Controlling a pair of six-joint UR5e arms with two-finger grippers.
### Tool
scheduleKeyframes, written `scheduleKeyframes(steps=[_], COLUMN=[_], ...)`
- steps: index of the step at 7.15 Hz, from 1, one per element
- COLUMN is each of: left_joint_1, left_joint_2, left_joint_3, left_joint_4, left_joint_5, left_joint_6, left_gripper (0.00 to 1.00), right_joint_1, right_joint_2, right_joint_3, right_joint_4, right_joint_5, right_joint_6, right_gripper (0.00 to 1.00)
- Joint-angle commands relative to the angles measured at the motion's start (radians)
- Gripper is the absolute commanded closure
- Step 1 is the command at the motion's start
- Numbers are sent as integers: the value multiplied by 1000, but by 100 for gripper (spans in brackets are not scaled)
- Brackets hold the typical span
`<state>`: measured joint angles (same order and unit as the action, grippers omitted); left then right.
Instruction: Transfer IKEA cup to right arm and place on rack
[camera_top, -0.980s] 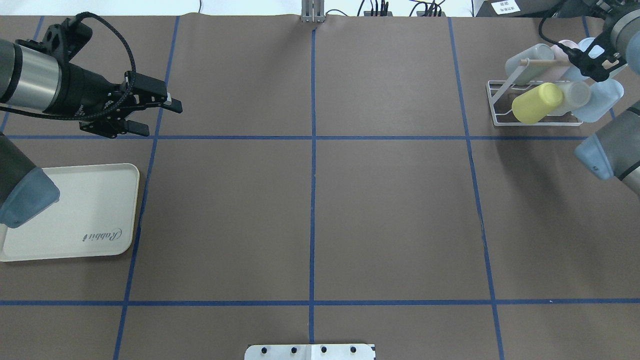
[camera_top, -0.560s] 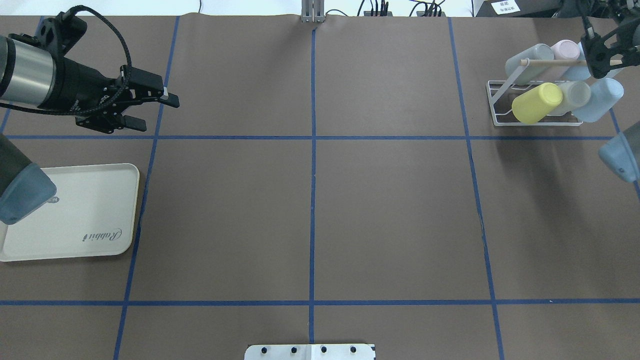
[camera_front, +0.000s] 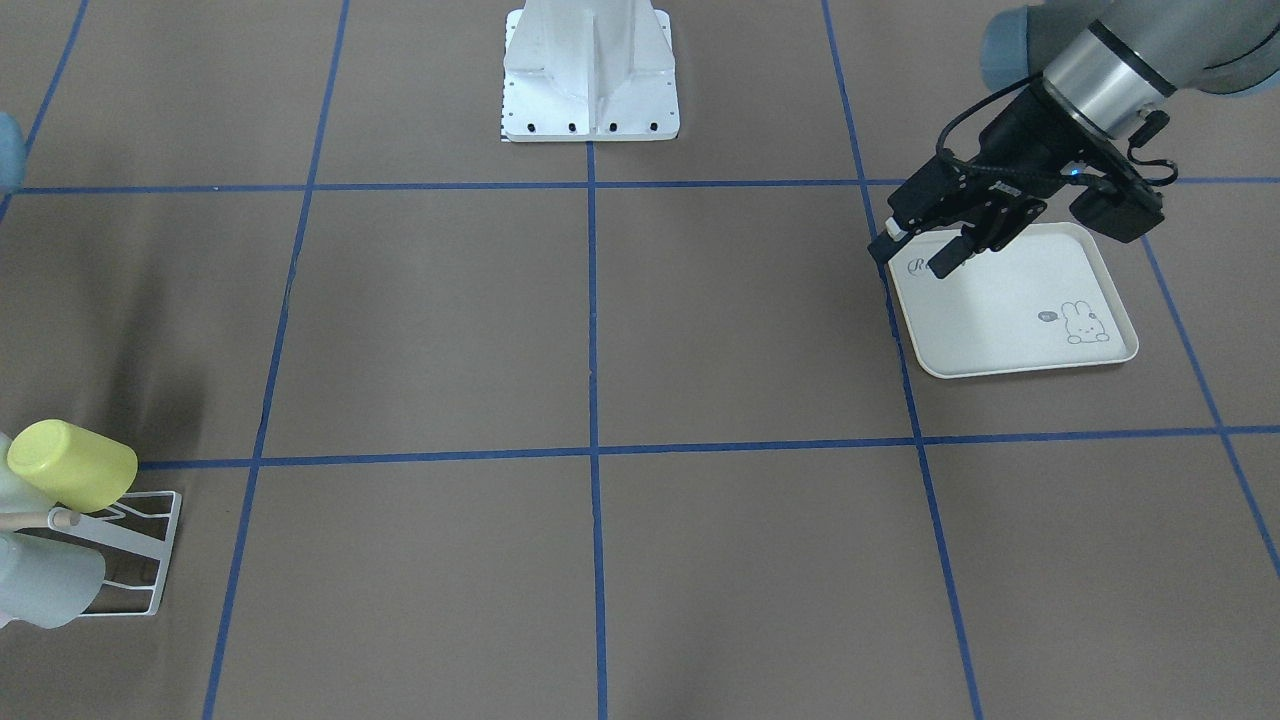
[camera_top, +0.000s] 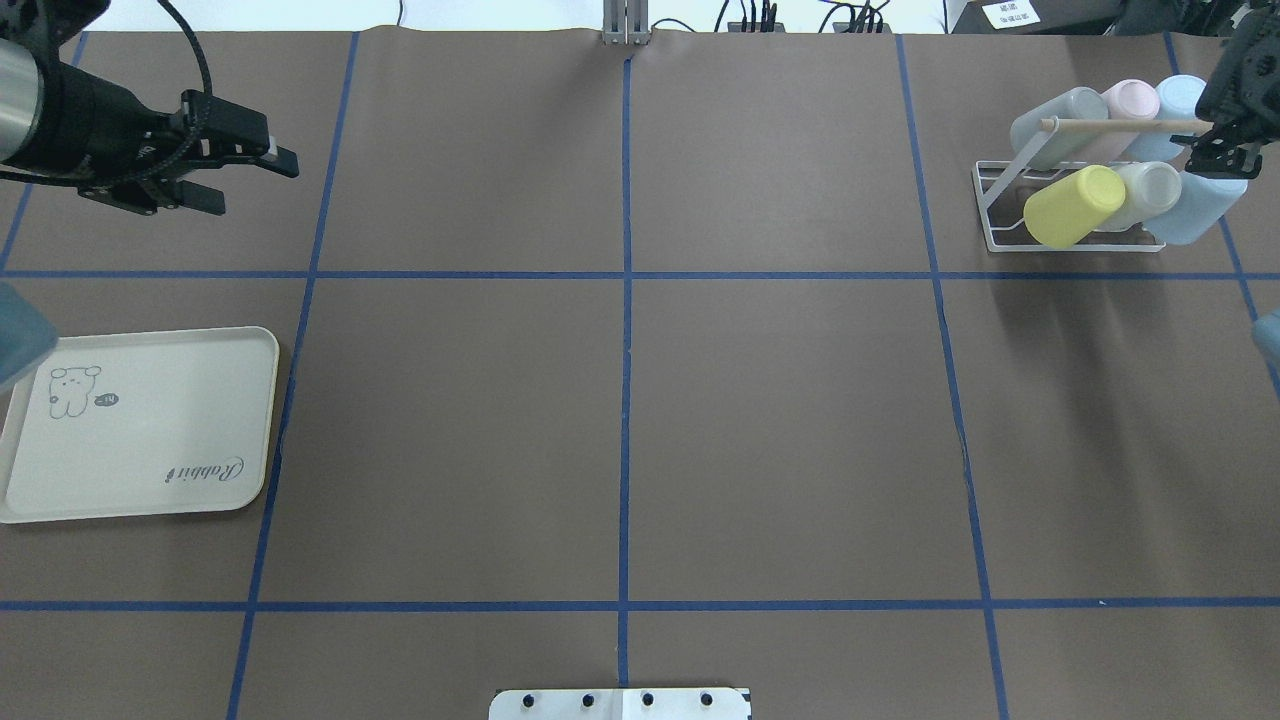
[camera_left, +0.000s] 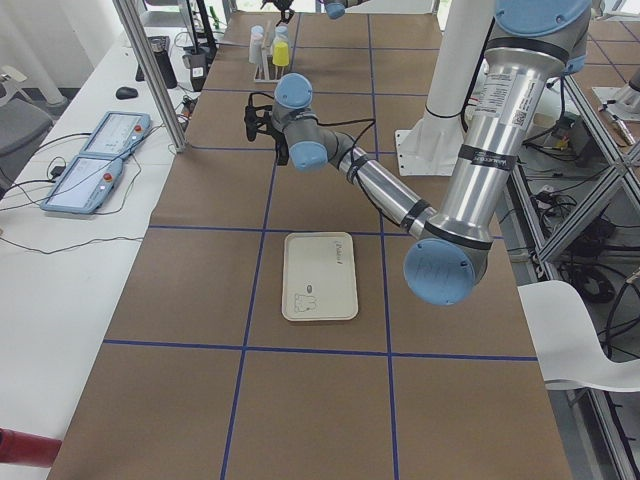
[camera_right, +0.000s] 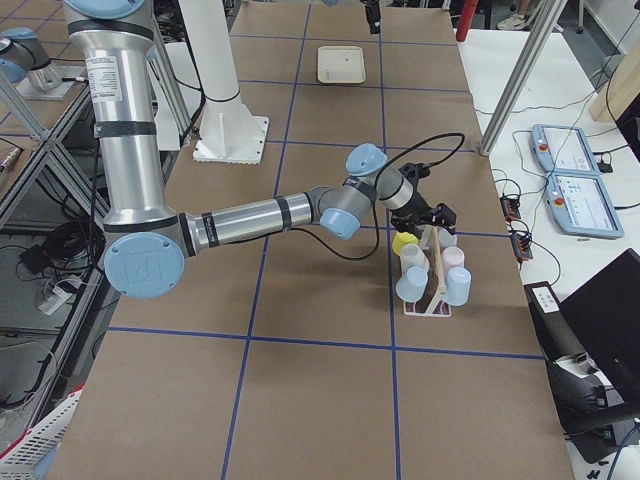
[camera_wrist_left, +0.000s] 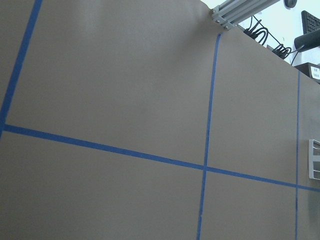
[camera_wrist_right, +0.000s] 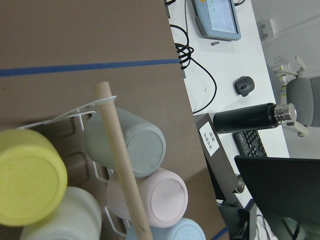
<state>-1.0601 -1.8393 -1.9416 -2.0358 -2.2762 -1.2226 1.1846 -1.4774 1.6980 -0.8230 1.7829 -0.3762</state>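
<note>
The white wire rack (camera_top: 985, 205) stands at the far right and holds several pastel cups, among them a yellow cup (camera_top: 1075, 205) and a light blue cup (camera_top: 1205, 205). Its wooden dowel (camera_top: 1120, 126) lies across the top. My right gripper (camera_top: 1220, 155) hovers at the rack's right end beside the light blue cup, with the jaws apart and nothing in them. The right wrist view looks down on the dowel (camera_wrist_right: 122, 165) and the cup bottoms. My left gripper (camera_top: 250, 182) is open and empty at the far left, above the table; the front view (camera_front: 915, 252) shows it over the tray's corner.
A cream rabbit-print tray (camera_top: 150, 430) lies bare at the left front. The robot's white base plate (camera_top: 620, 703) sits at the near edge. Blue tape lines grid the brown table. The rack (camera_front: 160, 560) is at the lower left in the front view.
The left arm has drawn back to the left and farther away, uncovering the tray's rabbit print. The right gripper has turned, staying at the rack's right end beside the cups.
</note>
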Motion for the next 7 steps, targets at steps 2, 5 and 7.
scheduleKeyframes(steps=[2,5,7], left_joint_1=[-174,-296,-375], left_joint_2=[125,312,437], left_joint_3=[-79,-76,-73], left_joint_4=[310,310,322], left_joint_5=[7,4,0], left_joint_6=[586,898,1081], left_gripper=[0,0,0], right_joint_1=[0,0,6], right_joint_2=[-3,21,161], right_joint_3=[40,132,225], right_joint_4=[-7,-237,-661], right_joint_5=[110,179,194], right_joint_6=[456,533,516], right_gripper=[1,0,0])
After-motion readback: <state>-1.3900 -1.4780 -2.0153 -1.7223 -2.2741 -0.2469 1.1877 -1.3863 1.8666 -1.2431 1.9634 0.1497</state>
